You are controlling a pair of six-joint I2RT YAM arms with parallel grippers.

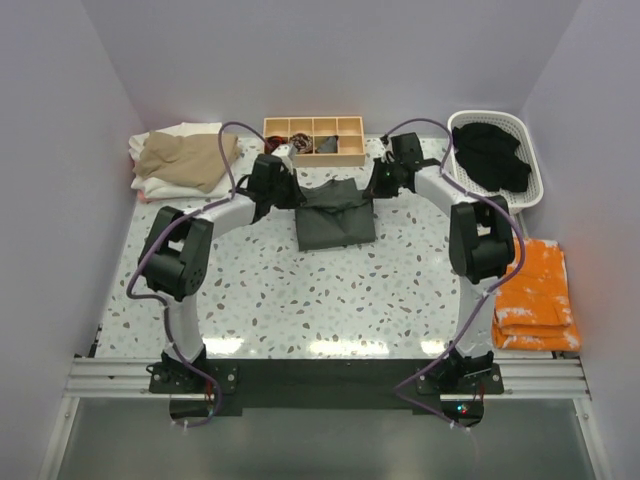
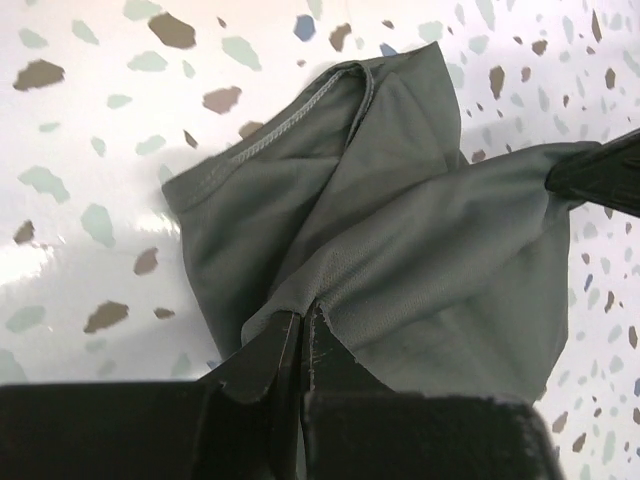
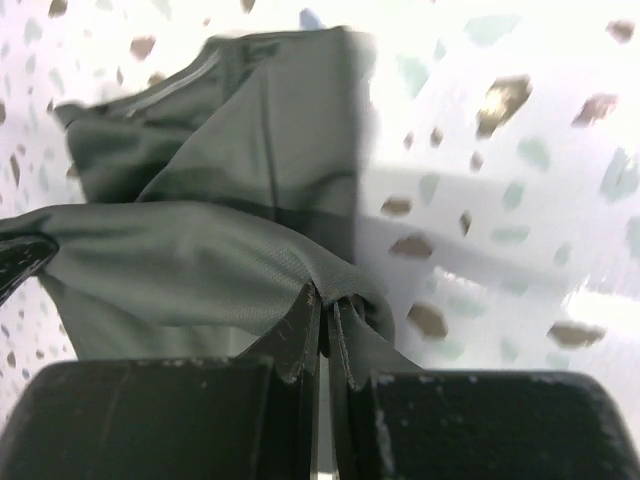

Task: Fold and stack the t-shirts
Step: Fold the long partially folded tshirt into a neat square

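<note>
Spanning crosswise, charcoal t-shirt (image 1: 335, 225) is pinched by left end effector (image 2: 301, 322) and right end effector (image 3: 326, 302).

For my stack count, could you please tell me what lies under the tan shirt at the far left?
White folded cloth shows beneath the tan shirt, sticking out along its edges. How many white pieces there are is hidden by the tan shirt.
</note>
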